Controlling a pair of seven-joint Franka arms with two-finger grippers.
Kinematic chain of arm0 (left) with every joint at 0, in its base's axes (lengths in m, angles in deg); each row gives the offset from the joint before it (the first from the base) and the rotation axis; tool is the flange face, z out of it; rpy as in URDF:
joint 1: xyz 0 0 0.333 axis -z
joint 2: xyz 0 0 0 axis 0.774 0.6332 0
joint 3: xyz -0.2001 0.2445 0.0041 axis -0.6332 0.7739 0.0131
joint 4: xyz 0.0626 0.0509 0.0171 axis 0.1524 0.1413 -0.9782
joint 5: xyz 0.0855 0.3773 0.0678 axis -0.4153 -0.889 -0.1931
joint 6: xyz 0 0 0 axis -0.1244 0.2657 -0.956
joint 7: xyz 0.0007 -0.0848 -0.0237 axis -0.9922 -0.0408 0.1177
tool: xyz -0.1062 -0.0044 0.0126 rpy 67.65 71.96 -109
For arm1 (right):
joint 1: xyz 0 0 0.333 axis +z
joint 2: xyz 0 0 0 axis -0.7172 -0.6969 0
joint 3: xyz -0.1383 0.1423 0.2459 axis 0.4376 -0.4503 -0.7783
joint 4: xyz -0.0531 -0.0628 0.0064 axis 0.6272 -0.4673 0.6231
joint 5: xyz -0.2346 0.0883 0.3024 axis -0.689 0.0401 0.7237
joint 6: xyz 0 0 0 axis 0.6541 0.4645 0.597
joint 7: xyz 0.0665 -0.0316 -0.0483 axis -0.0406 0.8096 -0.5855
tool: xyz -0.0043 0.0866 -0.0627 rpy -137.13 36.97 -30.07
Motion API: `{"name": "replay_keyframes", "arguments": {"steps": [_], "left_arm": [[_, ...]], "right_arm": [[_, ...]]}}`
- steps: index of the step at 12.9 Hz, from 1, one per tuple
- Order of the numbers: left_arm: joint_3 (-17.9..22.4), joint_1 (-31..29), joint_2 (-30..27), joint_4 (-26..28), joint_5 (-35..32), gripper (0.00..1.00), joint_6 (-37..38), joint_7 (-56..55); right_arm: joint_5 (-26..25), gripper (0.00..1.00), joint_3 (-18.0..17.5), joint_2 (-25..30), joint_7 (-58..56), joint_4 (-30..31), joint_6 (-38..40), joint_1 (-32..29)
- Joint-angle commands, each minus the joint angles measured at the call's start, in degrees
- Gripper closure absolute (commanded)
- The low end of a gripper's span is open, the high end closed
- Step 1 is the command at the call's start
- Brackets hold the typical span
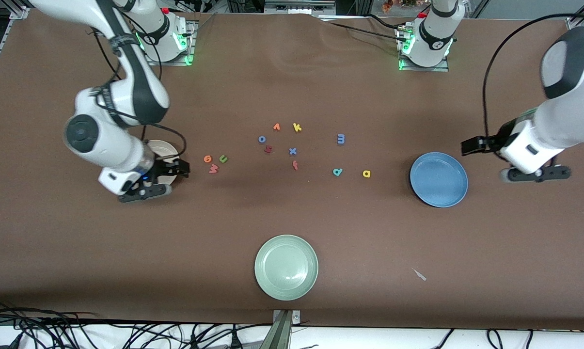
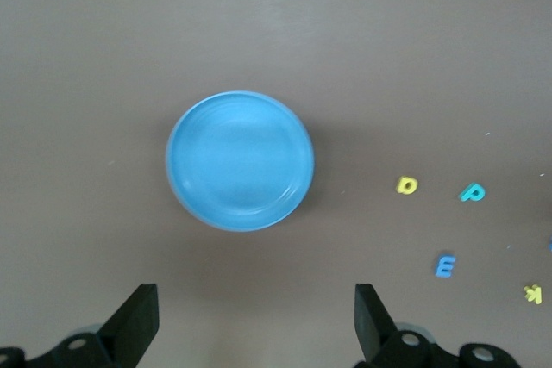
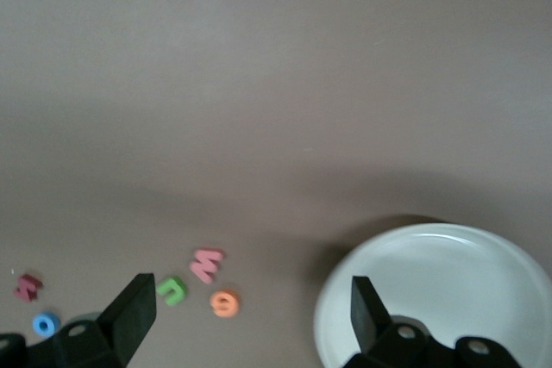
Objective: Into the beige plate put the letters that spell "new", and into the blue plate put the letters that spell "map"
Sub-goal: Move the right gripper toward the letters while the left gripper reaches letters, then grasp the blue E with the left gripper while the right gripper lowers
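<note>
Right gripper (image 3: pixel 246 321): jaws apart, empty, over the beige plate (image 1: pixel 162 147). Left gripper (image 2: pixel 257 325): jaws apart, empty, beside the blue plate (image 1: pixel 438 179). Both plates hold nothing. On the desk near the beige plate: n (image 1: pixel 223 158), e (image 1: pixel 207 158), w (image 1: pixel 213 168). Toward the blue plate: m (image 1: pixel 340 139), a (image 1: pixel 366 173), p (image 1: pixel 338 171). Judgement: foam, light, thin, soft; pinch across the strokes' outer edges, close to the desk, gently.
</note>
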Motion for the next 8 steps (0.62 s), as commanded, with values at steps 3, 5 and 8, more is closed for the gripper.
{"name": "replay_keyframes", "arguments": {"steps": [3,5,8], "left_arm": [[-6.4,0.8,2.5,7.1,2.0,0.0,-12.2,-5.9],[-9.9,0.8,2.5,10.1,1.4,0.0,-16.0,-9.1],[-14.6,0.9,2.4,16.7,1.1,0.0,-25.3,-14.7]], "right_arm": [[-1.8,0.0,-0.9,0.5,6.4,12.2,-13.9,3.5],[-3.5,0.0,-0.9,0.0,6.5,15.3,-16.9,3.5],[-5.5,0.0,-1.0,-0.2,6.5,19.3,-20.4,3.5]]}}
